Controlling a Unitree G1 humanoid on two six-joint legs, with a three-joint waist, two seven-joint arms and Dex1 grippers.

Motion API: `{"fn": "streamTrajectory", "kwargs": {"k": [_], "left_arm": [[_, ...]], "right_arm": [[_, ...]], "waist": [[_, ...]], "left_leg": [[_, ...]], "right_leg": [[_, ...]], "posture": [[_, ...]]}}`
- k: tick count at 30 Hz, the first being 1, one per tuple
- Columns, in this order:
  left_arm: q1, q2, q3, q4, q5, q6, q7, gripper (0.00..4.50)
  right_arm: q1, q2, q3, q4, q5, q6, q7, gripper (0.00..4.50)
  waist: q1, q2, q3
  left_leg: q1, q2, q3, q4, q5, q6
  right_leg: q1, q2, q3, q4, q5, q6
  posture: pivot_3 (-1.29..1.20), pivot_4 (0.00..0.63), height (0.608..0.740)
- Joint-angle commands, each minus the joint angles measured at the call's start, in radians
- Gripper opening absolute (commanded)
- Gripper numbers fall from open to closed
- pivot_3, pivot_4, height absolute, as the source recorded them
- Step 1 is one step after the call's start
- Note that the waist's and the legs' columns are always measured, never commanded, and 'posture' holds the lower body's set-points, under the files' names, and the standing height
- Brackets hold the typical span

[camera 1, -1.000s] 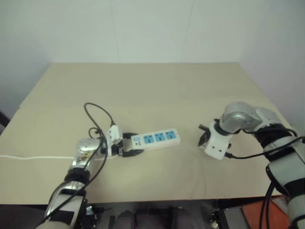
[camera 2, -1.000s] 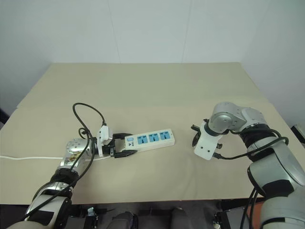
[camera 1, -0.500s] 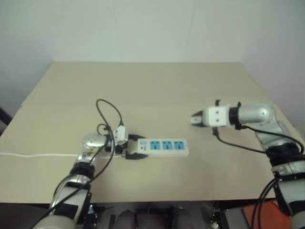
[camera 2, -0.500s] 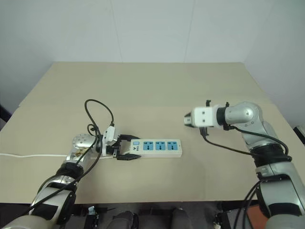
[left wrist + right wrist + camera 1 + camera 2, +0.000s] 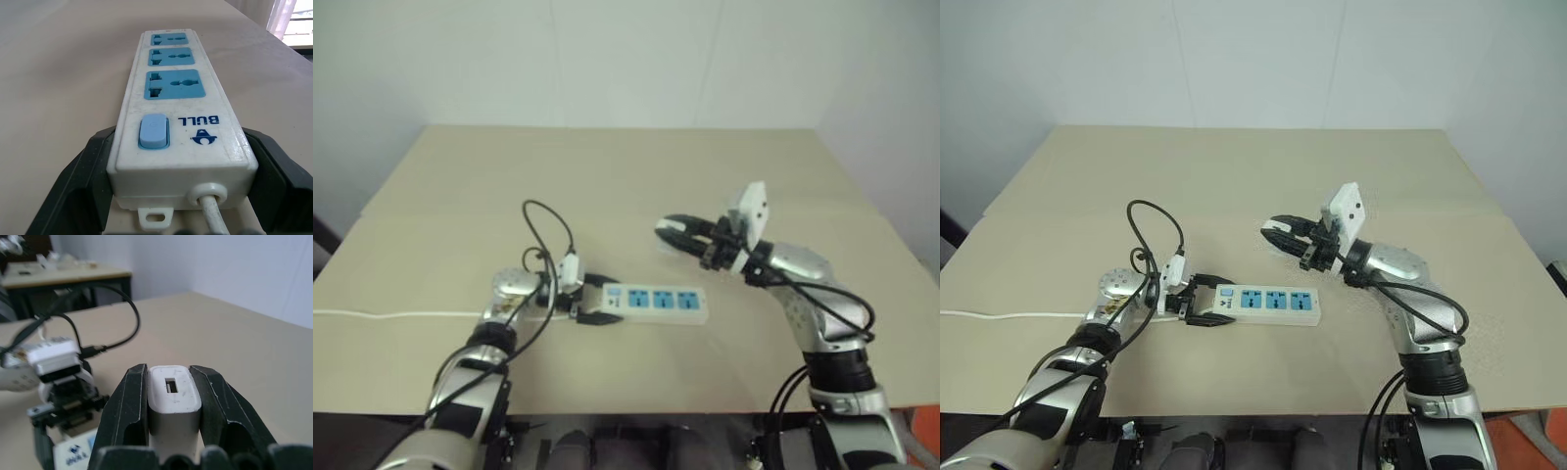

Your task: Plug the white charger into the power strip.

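The worktop (image 5: pixel 1234 176) is carrying the power strip (image 5: pixel 1268 302), which is lying flat with its long axis running left to right and its three blue socket faces looking up. The left end effector (image 5: pixel 1206 304) is bracing the strip's switch end, its jaws standing wide against both sides. The right end effector (image 5: pixel 1278 235) is hovering just above and behind the strip, nearest its sockets, pinching the white charger (image 5: pixel 172 396) tightly, so the sockets are lying below and slightly toward the robot.
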Motion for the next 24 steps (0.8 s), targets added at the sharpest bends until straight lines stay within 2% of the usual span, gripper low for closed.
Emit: {"fn": "streamTrajectory", "kwargs": {"k": [1,11,24], "left_arm": [[-0.016,-0.002,0.016,-0.010,-0.014,-0.023,-0.004,3.31],[-0.005,0.007,0.024,-0.017,-0.015,-0.021,0.005,3.31],[0.001,0.010,0.025,-0.026,-0.014,-0.009,0.006,3.31]], "right_arm": [[-0.017,0.031,0.005,0.066,0.030,-0.070,0.084,1.11],[-0.037,0.120,0.050,0.303,-0.028,-0.329,0.273,1.11],[-0.085,0.147,0.062,0.460,-0.057,-0.392,0.385,1.11]], "waist": [[-0.001,0.000,0.000],[-0.005,0.000,0.000],[-0.007,0.000,0.000]], "left_leg": [[0.000,0.000,0.000,0.000,0.000,0.000],[0.000,0.000,0.000,0.000,0.000,0.000],[0.000,0.000,0.000,0.000,0.000,0.000]], "right_leg": [[0.000,0.000,0.000,0.000,0.000,0.000],[0.000,0.000,0.000,0.000,0.000,0.000],[0.000,0.000,0.000,0.001,0.000,0.000]], "posture": [[0.00,0.150,0.740],[0.00,0.150,0.740],[0.00,0.150,0.740]]}}
